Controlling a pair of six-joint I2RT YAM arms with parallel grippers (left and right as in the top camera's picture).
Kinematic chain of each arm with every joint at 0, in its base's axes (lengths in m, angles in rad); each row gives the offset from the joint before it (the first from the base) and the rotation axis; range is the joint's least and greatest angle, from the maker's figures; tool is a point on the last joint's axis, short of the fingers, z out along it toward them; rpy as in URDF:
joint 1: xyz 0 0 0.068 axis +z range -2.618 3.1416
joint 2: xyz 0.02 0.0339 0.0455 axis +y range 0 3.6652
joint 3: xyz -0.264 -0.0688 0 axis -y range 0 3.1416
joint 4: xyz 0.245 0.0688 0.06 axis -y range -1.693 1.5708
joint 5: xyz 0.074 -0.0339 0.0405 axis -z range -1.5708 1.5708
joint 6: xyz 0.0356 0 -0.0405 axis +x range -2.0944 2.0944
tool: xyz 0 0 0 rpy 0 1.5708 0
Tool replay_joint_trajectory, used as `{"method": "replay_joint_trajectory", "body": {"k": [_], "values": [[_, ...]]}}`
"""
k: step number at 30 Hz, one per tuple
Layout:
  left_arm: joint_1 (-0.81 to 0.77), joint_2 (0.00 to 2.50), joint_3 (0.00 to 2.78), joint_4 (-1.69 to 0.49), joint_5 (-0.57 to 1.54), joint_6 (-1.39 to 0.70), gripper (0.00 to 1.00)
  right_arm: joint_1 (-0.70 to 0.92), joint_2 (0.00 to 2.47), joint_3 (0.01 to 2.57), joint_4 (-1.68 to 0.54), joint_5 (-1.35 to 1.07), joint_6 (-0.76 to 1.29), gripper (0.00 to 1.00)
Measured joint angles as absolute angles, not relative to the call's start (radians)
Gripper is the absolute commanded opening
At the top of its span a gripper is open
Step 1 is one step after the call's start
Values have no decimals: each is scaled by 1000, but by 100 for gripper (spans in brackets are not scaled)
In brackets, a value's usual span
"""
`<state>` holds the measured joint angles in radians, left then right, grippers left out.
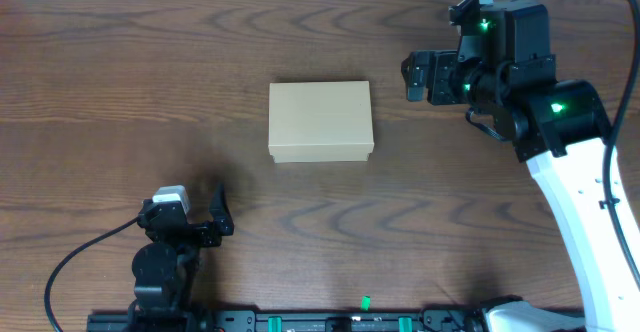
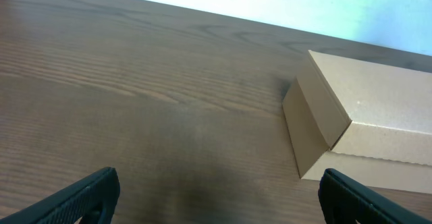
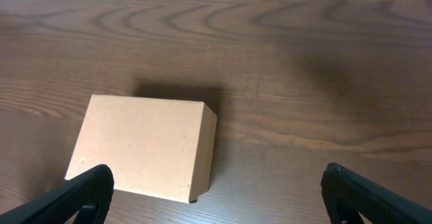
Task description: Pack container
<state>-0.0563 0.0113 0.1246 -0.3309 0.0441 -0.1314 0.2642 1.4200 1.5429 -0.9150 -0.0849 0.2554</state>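
Two hands, fingers apart: left hand (image 1: 186, 213) well short of container (image 1: 320, 122), right hand (image 1: 412, 77) near it.

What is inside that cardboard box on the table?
The cardboard box is closed, so whatever is inside, if anything, is hidden. Only its plain tan outside shows, and nothing rests on top of it.

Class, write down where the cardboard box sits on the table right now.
Overhead, the container lies closed near the middle of the table, untouched: the right gripper is off its right side, and the left gripper is nearer the base on its left.
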Motion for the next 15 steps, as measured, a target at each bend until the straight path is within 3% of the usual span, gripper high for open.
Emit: {"method": "replay_joint_trajectory", "body": {"k": [15], "values": [[-56,11,125,-331,44,-131,95,264,1420,1543,-931,-85,255,99]]}}
